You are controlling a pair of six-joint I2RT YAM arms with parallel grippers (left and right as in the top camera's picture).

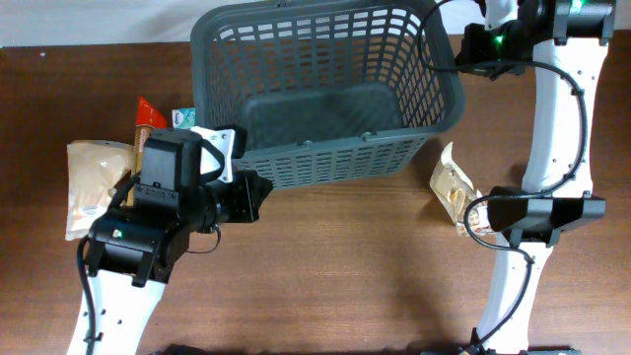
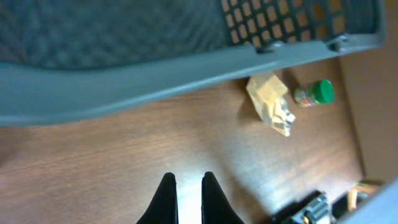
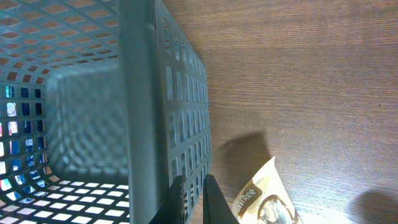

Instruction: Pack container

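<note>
The container, a large dark grey lattice basket point(image 1: 325, 163), stands at the back centre and looks empty inside. My left gripper point(image 1: 258, 197) is shut and empty, high over the table just in front of the basket's front wall; the left wrist view shows its fingers point(image 2: 186, 186) below the basket's rim point(image 2: 155, 68). My right gripper point(image 1: 458, 54) is at the basket's right side. In the right wrist view its fingers point(image 3: 194, 196) are together just outside the basket's wall point(image 3: 137, 93), with nothing seen between them.
A tan snack pouch point(image 1: 452, 187) lies right of the basket, also in both wrist views point(image 2: 270, 102) point(image 3: 261, 199). A small green-lidded jar point(image 2: 314, 93) stands beside it. On the left lie a tan bag point(image 1: 94, 182), a red packet point(image 1: 148, 110) and a teal box point(image 1: 184, 118).
</note>
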